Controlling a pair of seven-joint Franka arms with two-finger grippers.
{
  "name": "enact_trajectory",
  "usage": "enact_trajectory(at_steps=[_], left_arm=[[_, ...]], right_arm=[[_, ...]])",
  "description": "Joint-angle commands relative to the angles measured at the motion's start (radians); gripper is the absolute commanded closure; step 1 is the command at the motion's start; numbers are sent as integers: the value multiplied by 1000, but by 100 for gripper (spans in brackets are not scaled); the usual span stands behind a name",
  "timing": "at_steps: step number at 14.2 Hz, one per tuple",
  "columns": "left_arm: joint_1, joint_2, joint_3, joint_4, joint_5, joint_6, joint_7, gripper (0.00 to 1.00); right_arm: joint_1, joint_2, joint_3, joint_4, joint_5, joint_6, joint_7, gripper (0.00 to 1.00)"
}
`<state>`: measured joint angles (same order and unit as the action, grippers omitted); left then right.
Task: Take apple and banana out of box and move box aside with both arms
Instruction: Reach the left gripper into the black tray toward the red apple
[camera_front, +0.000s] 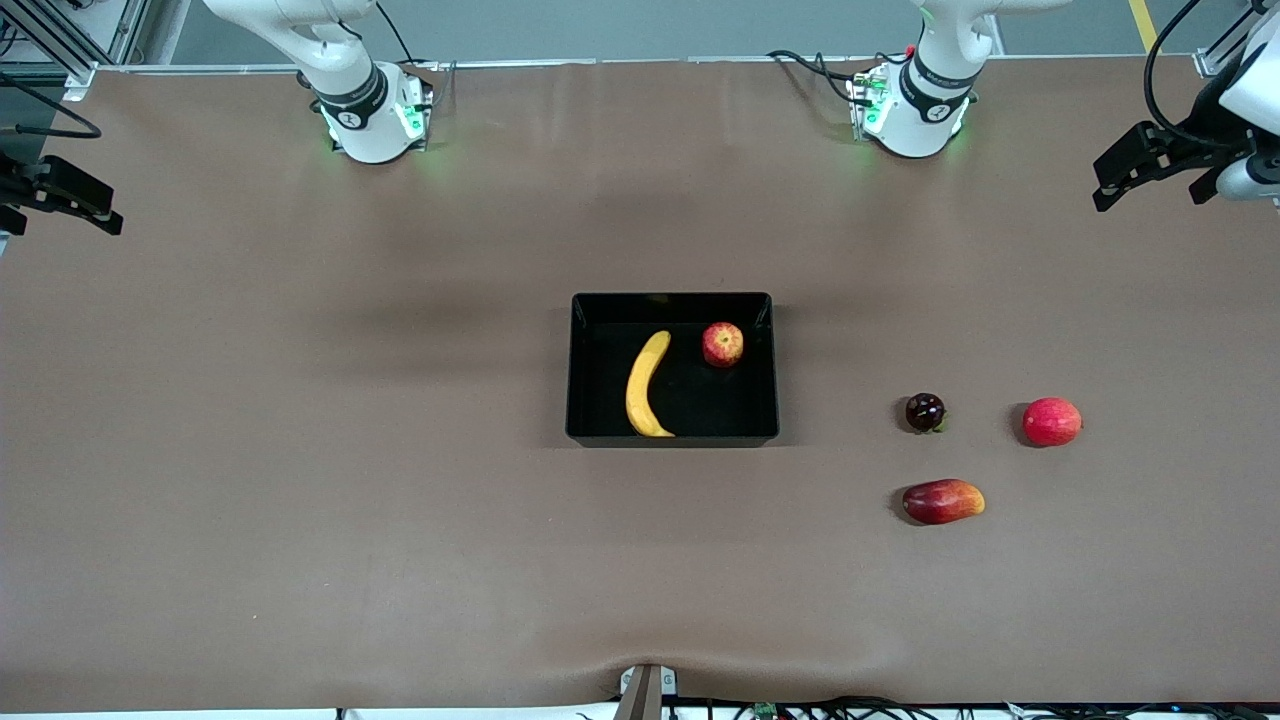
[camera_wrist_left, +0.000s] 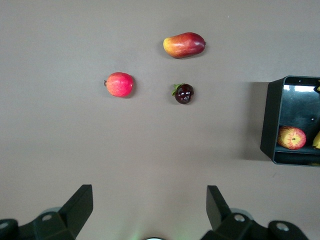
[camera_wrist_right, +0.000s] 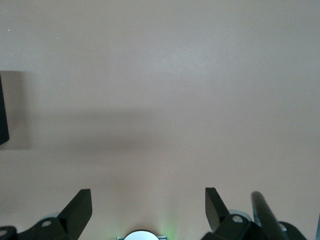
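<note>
The black tray (camera_front: 671, 299) stands at the middle of the table. The yellow banana (camera_front: 645, 386) and the small red apple with yellowish patches (camera_front: 722, 344) lie inside it, apart from each other. My left gripper (camera_front: 1112, 182) is open and empty, up high over the left arm's end of the table. Its wrist view (camera_wrist_left: 149, 200) shows the tray's end wall (camera_wrist_left: 272, 125) with the apple (camera_wrist_left: 292, 138) inside. My right gripper (camera_front: 98, 210) is open and empty, up over the right arm's end. Its wrist view (camera_wrist_right: 148, 202) shows bare table and a tray edge (camera_wrist_right: 2, 115).
Three other fruits lie toward the left arm's end of the table: a plain red round fruit (camera_front: 1051, 421), a small dark purple fruit (camera_front: 925, 412) and, nearer the front camera, a dark-red-and-orange mango-like fruit (camera_front: 943, 501). All three show in the left wrist view.
</note>
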<state>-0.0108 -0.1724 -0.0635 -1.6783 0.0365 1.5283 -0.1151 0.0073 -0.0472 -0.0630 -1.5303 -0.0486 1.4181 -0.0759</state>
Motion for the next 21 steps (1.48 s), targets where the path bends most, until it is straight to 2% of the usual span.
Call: enact_trajectory(at_steps=[1, 7, 9, 12, 15, 18, 21], left_arm=[[-3, 14, -1, 40, -4, -39, 0, 0], [-8, 79, -2, 75, 2, -50, 0, 0], [-21, 114, -27, 68, 2, -50, -9, 0], [-26, 181, -107, 48, 2, 16, -35, 0], [-27, 249, -214, -12, 5, 128, -173, 0], [-35, 330, -346, -66, 97, 267, -350, 0], [-159, 463, -366, -60, 172, 367, -626, 0]], right_arm=[[-20, 0, 9, 5, 15, -4, -1, 0], [-20, 0, 8, 5, 15, -4, -1, 0], [-20, 0, 8, 5, 15, -4, 1, 0], [-21, 10, 8, 5, 13, -4, 2, 0], [-21, 10, 8, 6, 13, -4, 2, 0], [-21, 10, 8, 7, 13, -4, 2, 0], [-21, 13, 8, 7, 13, -5, -1, 0]])
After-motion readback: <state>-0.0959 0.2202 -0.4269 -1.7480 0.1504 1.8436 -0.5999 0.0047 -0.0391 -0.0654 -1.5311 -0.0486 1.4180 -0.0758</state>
